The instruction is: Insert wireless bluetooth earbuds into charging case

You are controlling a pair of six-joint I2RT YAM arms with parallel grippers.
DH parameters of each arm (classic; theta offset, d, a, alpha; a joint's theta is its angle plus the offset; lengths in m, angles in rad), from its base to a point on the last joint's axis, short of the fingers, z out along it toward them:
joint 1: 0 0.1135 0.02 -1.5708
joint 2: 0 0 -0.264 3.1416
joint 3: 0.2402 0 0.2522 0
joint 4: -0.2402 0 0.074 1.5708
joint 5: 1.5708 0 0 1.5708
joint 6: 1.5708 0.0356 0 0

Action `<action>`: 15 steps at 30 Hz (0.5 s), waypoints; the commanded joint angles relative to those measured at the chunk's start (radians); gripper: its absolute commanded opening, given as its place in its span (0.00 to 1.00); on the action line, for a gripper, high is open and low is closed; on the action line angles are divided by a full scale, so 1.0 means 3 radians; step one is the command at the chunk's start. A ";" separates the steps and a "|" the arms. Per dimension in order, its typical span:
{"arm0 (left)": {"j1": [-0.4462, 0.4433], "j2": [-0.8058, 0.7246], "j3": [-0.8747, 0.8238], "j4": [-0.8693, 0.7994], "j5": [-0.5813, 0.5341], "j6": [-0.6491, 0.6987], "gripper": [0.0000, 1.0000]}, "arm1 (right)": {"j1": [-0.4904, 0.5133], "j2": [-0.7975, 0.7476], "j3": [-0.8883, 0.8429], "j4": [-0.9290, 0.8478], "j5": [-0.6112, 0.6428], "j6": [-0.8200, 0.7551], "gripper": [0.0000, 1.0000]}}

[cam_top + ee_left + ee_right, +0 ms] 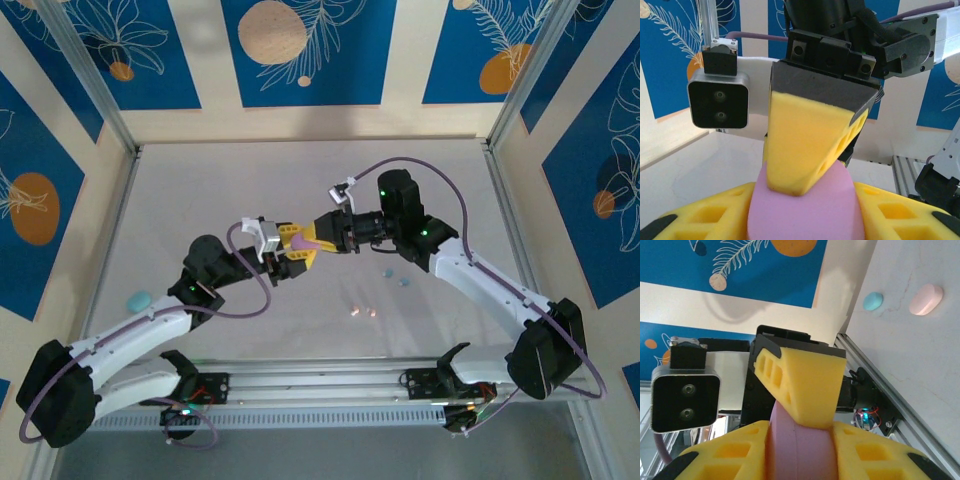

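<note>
2 grippers clench the purple case (311, 245) above the table's (200, 200) middle: left gripper (296, 258) and right gripper (312, 236). Blue earbuds (397, 277) and peach earbuds (362, 311) lie loose nearer its near edge, apparently uninserted.

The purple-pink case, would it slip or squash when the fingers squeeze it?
Probably stiff: the purple-pink case shows no dent between the yellow fingers. Its smooth, curved surface looks slippery, so it might squirt out. Hardly bigger than a finger, it is likely light.
</note>
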State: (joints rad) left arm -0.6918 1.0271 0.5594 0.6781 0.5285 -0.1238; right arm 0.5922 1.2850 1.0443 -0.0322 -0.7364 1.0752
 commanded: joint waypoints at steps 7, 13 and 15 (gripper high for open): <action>-0.0002 -0.0042 0.0052 -0.0241 -0.0173 0.0116 0.67 | -0.0108 -0.0141 -0.0192 0.0177 0.0236 0.0142 0.21; -0.0005 -0.0235 -0.0028 -0.0438 -0.0525 0.0139 0.77 | -0.0450 -0.0096 -0.0456 0.0288 0.0552 0.0150 0.21; -0.0004 -0.0347 -0.0039 -0.0576 -0.0774 0.0137 0.78 | -0.0583 -0.0012 -0.0530 0.0304 0.0643 0.0077 0.21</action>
State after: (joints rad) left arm -0.6918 0.9810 0.5564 0.5579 0.4149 -0.0952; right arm 0.4637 1.2621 0.9192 0.0380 -0.6121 1.1152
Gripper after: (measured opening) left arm 0.774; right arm 0.301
